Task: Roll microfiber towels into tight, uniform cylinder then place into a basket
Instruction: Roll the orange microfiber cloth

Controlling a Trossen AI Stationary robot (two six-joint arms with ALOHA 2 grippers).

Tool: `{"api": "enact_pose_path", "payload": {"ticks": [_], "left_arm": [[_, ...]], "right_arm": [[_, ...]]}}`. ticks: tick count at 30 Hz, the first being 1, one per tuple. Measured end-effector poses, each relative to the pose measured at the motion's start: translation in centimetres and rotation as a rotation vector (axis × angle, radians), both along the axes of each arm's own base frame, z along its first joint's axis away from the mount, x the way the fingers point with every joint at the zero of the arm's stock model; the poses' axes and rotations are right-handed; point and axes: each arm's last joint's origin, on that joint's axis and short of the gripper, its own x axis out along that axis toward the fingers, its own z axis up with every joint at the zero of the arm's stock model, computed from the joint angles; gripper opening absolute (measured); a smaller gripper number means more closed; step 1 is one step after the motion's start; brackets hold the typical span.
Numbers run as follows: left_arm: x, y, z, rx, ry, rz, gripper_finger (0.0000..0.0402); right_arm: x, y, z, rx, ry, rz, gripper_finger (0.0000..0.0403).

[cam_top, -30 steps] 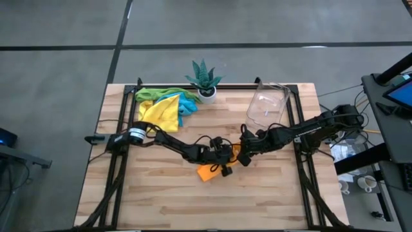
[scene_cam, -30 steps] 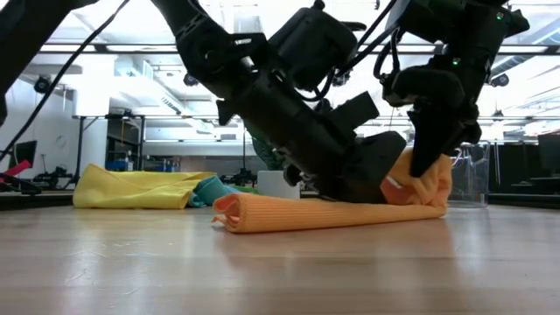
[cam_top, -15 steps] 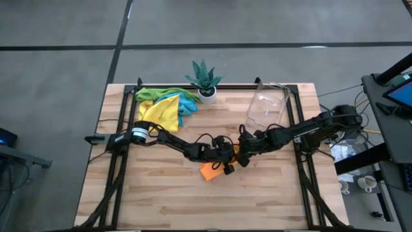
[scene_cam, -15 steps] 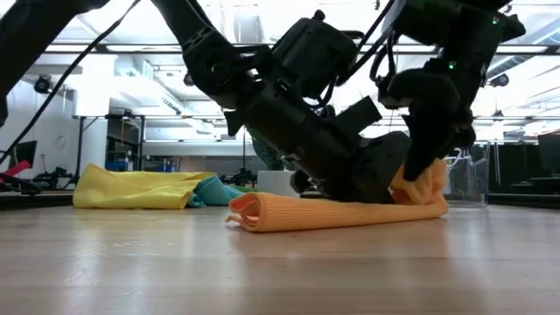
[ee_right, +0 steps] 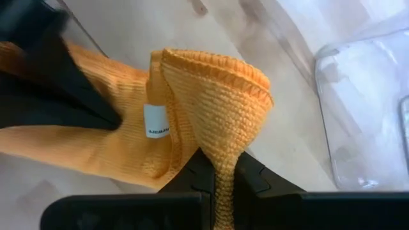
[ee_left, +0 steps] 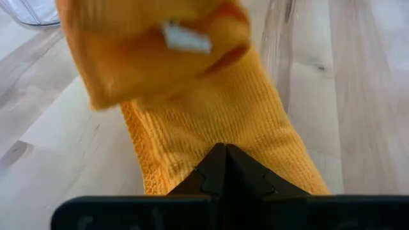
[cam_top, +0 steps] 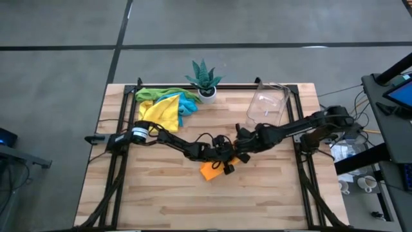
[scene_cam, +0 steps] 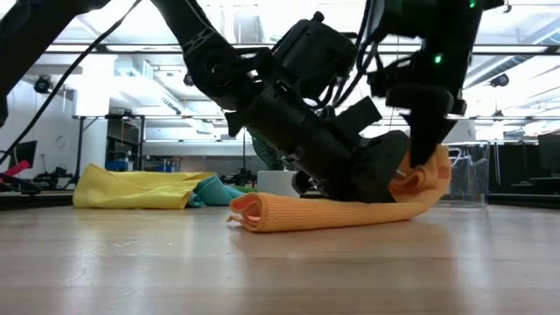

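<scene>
An orange microfiber towel (cam_top: 211, 169), loosely rolled into a long strip, lies on the wooden table near its middle. My left gripper (ee_left: 223, 167) is shut, with its tips on the strip's middle. My right gripper (ee_right: 217, 171) is shut on the towel's raised end (scene_cam: 430, 171), the end toward the table's right. The clear basket (cam_top: 267, 106) stands behind them, toward the far right. In the low view the left gripper's dark body hides part of the strip. My left gripper bears on the towel's middle (ee_left: 211, 131) with its shut fingertips, slanting down from the table's left. That part of the towel lies flat on the table. I cannot tell whether any cloth is caught between the fingers. My right gripper pinches a folded edge at the towel's right end (ee_right: 220, 137) between its two fingers, coming steeply from above. Several layers bunch up there. That end is held up off the table (scene_cam: 429, 179), and the rest of the strip slopes down onto the wood.
A pile of yellow, green and light blue towels (cam_top: 164, 106) lies at the far left. Beside it, at the far edge, stands a green spiky plant in a white pot (cam_top: 205, 80). Bare wood stretches along the near side (cam_top: 212, 206).
My right gripper has risen a little, tipped steeper and moved toward the table's far edge. It has kept the towel's right end up off the table. The rest of the strip stays down under my left gripper, and its free left end has slid slightly toward the grippers.
</scene>
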Motion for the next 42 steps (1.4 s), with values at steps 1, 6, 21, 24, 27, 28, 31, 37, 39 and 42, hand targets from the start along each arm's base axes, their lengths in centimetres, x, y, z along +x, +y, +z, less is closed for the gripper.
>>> {"api": "enact_pose_path", "payload": {"ticks": [1,6,21,24,27,28,31,37,39,42], "left_arm": [[0.0,0.0,0.0,-0.002,-0.005,-0.002,0.0000],[0.0,0.0,0.0,-0.001,-0.008,-0.003,0.0000],[0.1,-0.1,0.3,0.008,-0.024,-0.016,0.0000],[0.0,-0.1,0.5,0.007,-0.025,-0.021,0.0000],[0.1,-0.1,0.6,0.004,-0.036,-0.022,0.0000],[0.1,-0.1,0.7,0.004,-0.040,-0.023,0.0000],[0.1,-0.1,0.6,0.004,-0.044,-0.023,0.0000],[-0.7,-0.2,0.6,0.000,-0.099,-0.021,0.0000],[-0.9,-0.2,0.8,0.001,-0.104,-0.017,0.0000],[-1.0,-0.2,0.8,-0.004,-0.110,-0.008,0.0000]], "right_arm": [[0.2,0.0,-0.5,-0.004,0.027,0.001,0.0013],[1.1,0.2,-1.5,-0.023,0.116,0.022,0.0013],[1.8,0.9,-1.9,-0.020,0.100,0.041,0.0013],[1.8,1.0,-1.7,-0.018,0.093,0.042,0.0013],[1.7,1.0,-1.5,-0.016,0.084,0.042,0.0013],[1.7,1.0,-1.6,-0.016,0.085,0.040,0.0013],[1.7,1.0,-1.6,-0.016,0.088,0.042,0.0013],[1.4,1.1,-1.7,-0.012,0.107,0.046,0.0013],[1.3,1.1,-1.7,-0.012,0.110,0.046,0.0013],[1.3,1.1,-1.7,-0.011,0.109,0.046,0.0013]]}}
